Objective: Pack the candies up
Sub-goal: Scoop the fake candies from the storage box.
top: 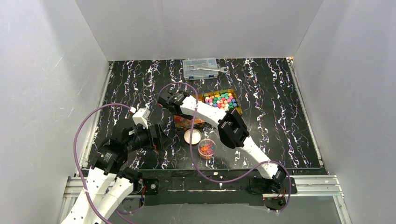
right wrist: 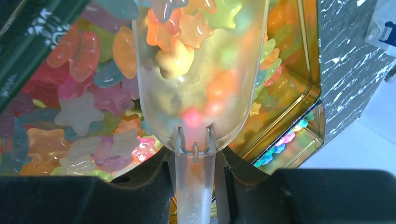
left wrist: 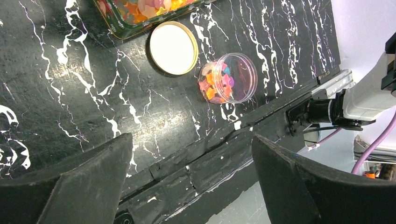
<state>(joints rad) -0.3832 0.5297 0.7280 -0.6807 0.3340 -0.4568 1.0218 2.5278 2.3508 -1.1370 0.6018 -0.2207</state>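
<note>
Nearest me, the left gripper (left wrist: 191, 149) hangs over the near edge of the table (top: 280, 130) with its fingers wide apart and nothing between them. Just beyond it stands a small clear jar (left wrist: 250, 70), open, with a modest heap of star candies (left wrist: 215, 84) in it: orange, pink, a bit of blue. Its cream lid (left wrist: 173, 47) lies flat just to the left and a little farther in, close to the jar but apart from it.

Past the lid sits a gold-walled tin (right wrist: 308, 60) full of translucent stars in pink, orange, yellow and green. The right gripper (right wrist: 195, 163) is over it, fingers clamped on the handle of a clear scoop (right wrist: 201, 93) that carries stars in its bowl. Touching that tin on the far right is a second tin (top: 238, 105) filled with candies (top: 222, 99) in bright colours.

Farthest off, near the back wall, a clear box (top: 201, 68) has a wrench (top: 212, 69) lying on top.

White walls close the left, right and far sides. The right arm crosses the middle diagonally. The widest open surface lies right of the tins, toward the right wall.
</note>
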